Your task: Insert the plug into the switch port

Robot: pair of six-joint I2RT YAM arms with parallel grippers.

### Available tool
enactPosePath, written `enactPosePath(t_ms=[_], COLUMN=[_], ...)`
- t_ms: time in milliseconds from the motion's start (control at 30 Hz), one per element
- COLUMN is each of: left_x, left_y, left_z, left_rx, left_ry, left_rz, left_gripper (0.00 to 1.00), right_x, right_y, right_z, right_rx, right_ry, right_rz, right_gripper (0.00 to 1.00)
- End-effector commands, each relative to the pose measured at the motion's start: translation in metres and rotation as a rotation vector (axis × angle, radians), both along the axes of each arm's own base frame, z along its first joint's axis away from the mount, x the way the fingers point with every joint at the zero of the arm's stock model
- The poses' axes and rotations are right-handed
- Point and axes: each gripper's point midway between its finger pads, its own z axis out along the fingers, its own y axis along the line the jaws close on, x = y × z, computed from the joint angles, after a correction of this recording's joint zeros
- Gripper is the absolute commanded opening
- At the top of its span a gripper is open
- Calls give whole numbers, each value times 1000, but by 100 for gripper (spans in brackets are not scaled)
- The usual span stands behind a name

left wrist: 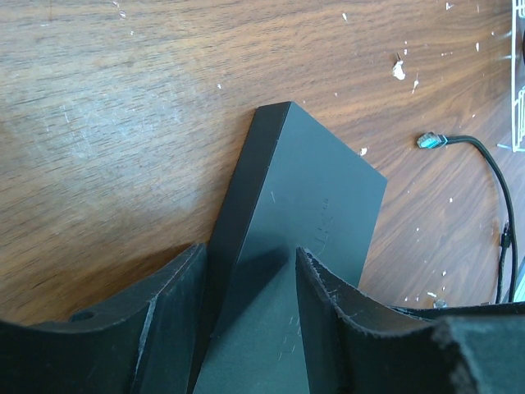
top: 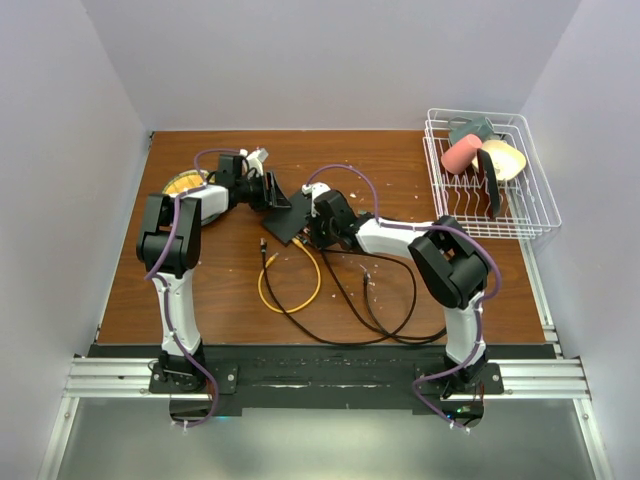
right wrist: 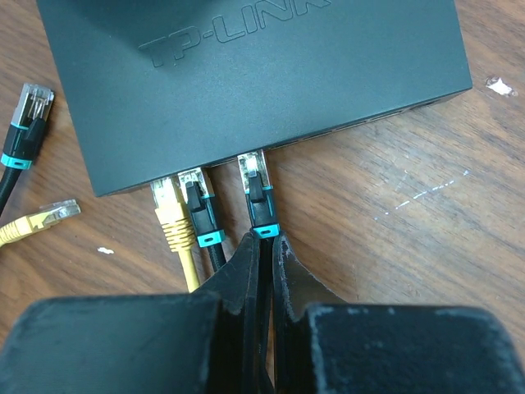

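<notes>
black switch seen from above, left gripper at its far-left end, right gripper at its near edge. left wrist: jaws about half apart, seemingly clamped across the switch's end. right wrist: fingers pinched tight on the cable just behind the plug, whose long axis points straight ahead into the switch port, tip at its mouth; right arm is nearer.

The ports hide under the front edge of the box. The tip of the plug is out of sight there. From above, most of the box is in view.
</notes>
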Motion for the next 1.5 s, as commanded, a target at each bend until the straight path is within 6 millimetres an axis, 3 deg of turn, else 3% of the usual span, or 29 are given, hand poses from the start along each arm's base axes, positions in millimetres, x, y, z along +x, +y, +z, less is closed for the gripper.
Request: enactPosePath(t_ms=[0,267,633,1067,1333,1467], left_x=[-8,-19,-32,-74,-107,-119], left_y=[-7,-17,-24,-50,-63,-67], left_z=[10,13,16,10,2,-1], left_rx=[-44,-101,-103,-105,-124,-127], left_ry=[8,24,42,132,219,241], left_rz=[-48,-116,-173,-307,-402,-434], left_gripper=[51,48,41,40,37,36], right_x=[15,16,30,45,55,59], right_y=[23,27,37,53,61,70], right_z=[21,14,22,34,51,69], right_rx=[85,88,99,129,172,226], right_ry=[-70,-69,-107,-133,-189,-238], right_rz=[15,32,38,41,41,65], right_gripper=[0,0,0,0,0,0])
